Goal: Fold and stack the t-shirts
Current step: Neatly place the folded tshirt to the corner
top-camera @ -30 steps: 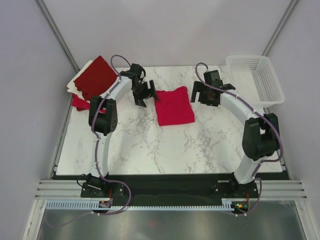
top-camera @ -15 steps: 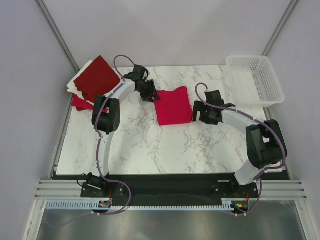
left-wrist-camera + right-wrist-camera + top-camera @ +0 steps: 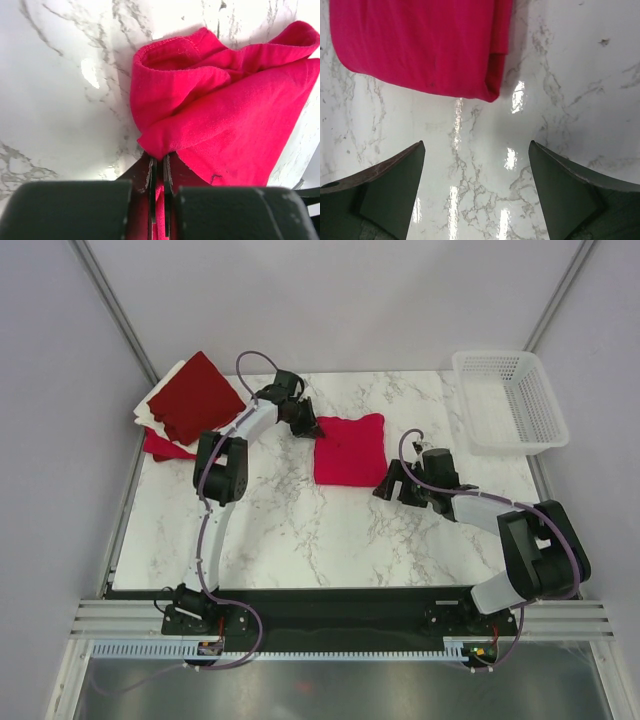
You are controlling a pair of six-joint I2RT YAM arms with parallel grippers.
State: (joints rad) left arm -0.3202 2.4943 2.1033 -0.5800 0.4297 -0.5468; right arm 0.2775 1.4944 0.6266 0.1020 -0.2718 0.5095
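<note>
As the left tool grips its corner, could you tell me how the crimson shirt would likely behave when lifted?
Probably floppy: the crimson shirt bunches into soft folds at the left tool. Held by one corner, its layers may well sag open.

Left arm (image 3: 205, 540): slim white links joined by bulky black motor housings.
Right arm (image 3: 480, 510): same build, with white links and rounded black joints.
Cables (image 3: 255, 353): thin lilac-grey leads, one per arm, looped at the wrist and again at the base.
Bases (image 3: 195, 612): low black mounts.
Left gripper (image 3: 158, 160): two thin black finger blades on a matte black, block-shaped body.
Right gripper (image 3: 476, 147): broad, dark, wedge-shaped fingers with scuffed edges.
</note>
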